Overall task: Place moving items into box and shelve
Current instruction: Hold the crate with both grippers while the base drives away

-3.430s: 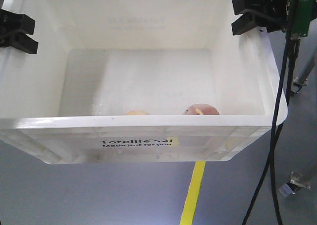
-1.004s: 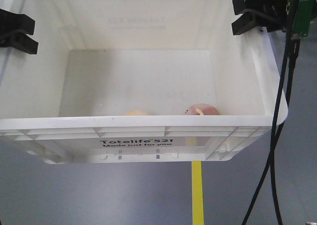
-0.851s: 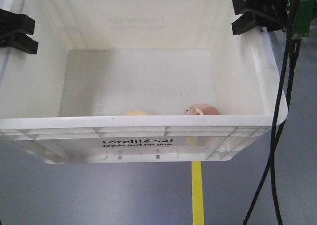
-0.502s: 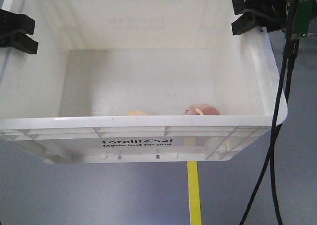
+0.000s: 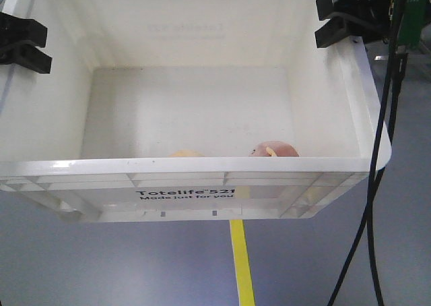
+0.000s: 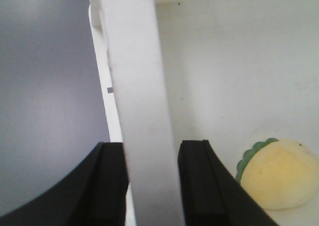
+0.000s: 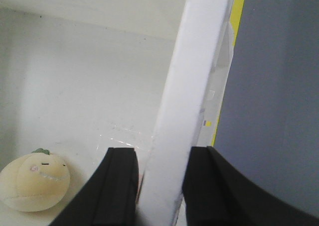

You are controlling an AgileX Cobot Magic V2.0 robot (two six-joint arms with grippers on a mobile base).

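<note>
We hold the box point(image 5: 202, 166) by its side walls: the left gripper point(image 6: 149, 181) has its jaws clenched on the left wall, and the right gripper point(image 7: 159, 186) on the right wall. In the front view the near rim hides all but the tops of the pale lump point(image 5: 186, 153) and the pinkish lump point(image 5: 275, 149), both lying inside the box against its near wall. Each wrist view shows just one lump, the pale one.

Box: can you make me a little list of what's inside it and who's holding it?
container: white box, held above the floor
inside: pale yellow toy and pinkish toy, both by the near wall
left gripper: shut on the box's left wall
right gripper: shut on the box's right wall
below: grey floor with yellow line
</note>
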